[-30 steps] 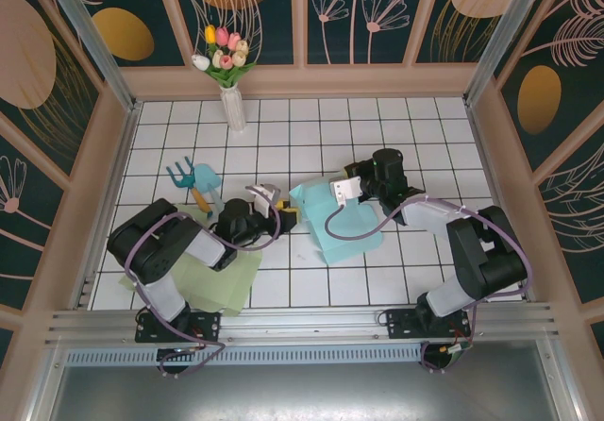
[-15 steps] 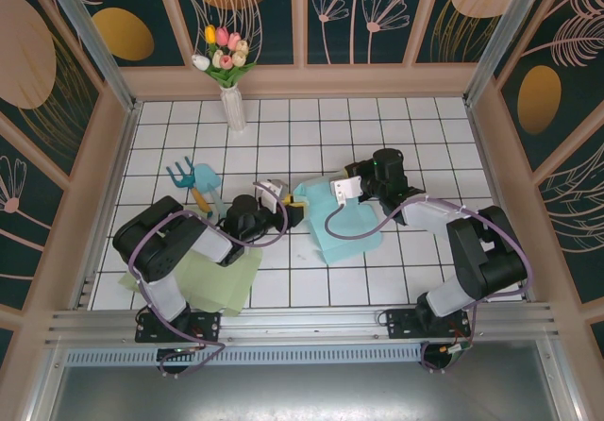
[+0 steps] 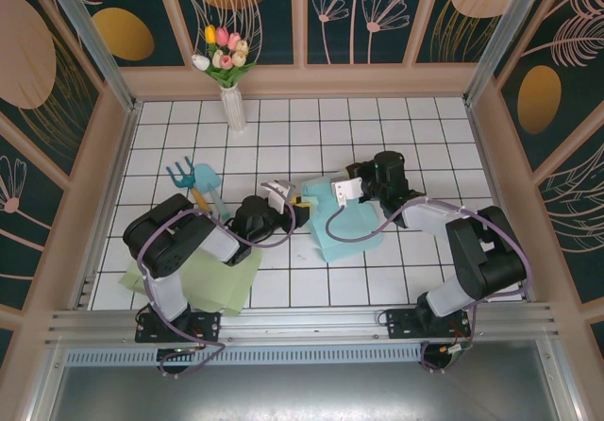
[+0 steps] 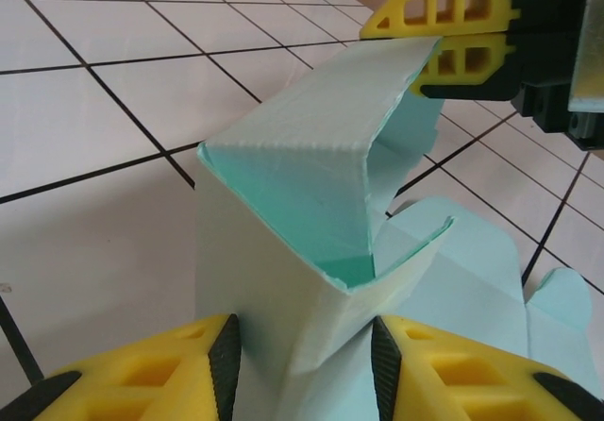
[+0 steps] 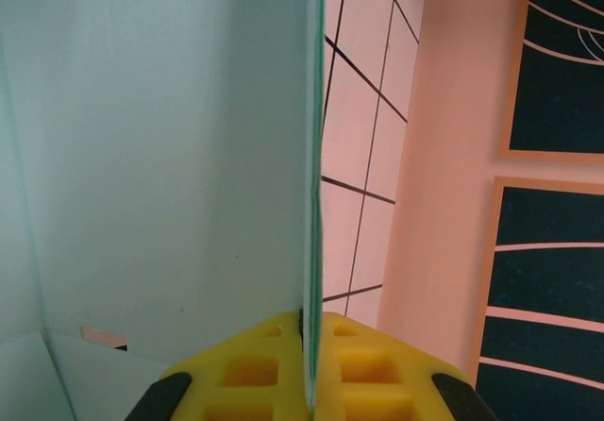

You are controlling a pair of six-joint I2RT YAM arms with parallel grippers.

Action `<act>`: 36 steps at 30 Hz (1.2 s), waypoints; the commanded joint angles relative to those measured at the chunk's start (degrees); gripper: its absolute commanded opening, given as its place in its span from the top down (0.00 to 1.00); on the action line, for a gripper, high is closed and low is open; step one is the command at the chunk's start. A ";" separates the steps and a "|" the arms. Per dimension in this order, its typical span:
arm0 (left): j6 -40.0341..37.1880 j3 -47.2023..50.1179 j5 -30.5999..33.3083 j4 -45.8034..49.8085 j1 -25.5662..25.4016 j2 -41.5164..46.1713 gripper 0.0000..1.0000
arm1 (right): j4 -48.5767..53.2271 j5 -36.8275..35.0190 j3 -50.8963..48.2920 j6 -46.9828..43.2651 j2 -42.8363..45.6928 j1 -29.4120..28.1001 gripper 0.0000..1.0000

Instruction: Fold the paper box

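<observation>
We see the paper box [image 4: 293, 185] as thin matt card — pale teal, faintly grainy, with a slightly fuzzy cut edge. Beside the box, the fingers [image 4: 453, 369] of the left gripper [image 4: 304, 345] are smooth yellow plastic with matt black pads [image 4: 226, 360]. Under the box the table [image 4: 85, 128] is white tile with a soft sheen; left of the box we find a matt green sheet [image 3: 212, 284].

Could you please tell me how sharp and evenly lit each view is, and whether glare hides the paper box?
Top external: sharp, evenly lit, soft shadows only, the paper box plainly readable. Left wrist: white tiles bright, almost washed out; left gripper at the lens slightly soft. Right wrist: box panel pinched in the right gripper is pale and featureless, without glare.
</observation>
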State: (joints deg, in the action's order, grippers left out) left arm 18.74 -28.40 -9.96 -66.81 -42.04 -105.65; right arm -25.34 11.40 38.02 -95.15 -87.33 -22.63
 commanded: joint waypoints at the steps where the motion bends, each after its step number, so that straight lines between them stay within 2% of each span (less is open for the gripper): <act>1: 1.15 -1.02 2.28 -1.00 -0.36 -1.30 0.57 | -3.06 -1.12 -3.02 -2.49 -0.92 0.04 1.00; 4: 1.98 -0.86 2.49 -2.59 -0.63 -2.14 0.55 | -8.28 -2.94 -5.47 -4.07 -1.25 0.13 1.00; 7: 2.26 -0.84 2.39 -3.41 -1.03 -2.89 0.54 | -17.99 -5.73 -9.21 -7.53 -2.38 -0.08 1.00; 25: 4.15 -4.01 4.13 -5.52 -1.92 -5.72 0.55 | -18.95 -9.53 -10.24 -8.92 -1.96 -3.59 1.00; 36: 7.04 -4.42 11.28 -9.64 -2.92 -8.42 0.55 | -20.23 -10.82 -10.84 -8.19 -3.41 -4.06 1.00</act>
State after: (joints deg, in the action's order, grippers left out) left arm 24.14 -31.75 -1.87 -72.07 -44.56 -112.81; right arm -46.76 1.30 28.73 -101.95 -89.47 -25.69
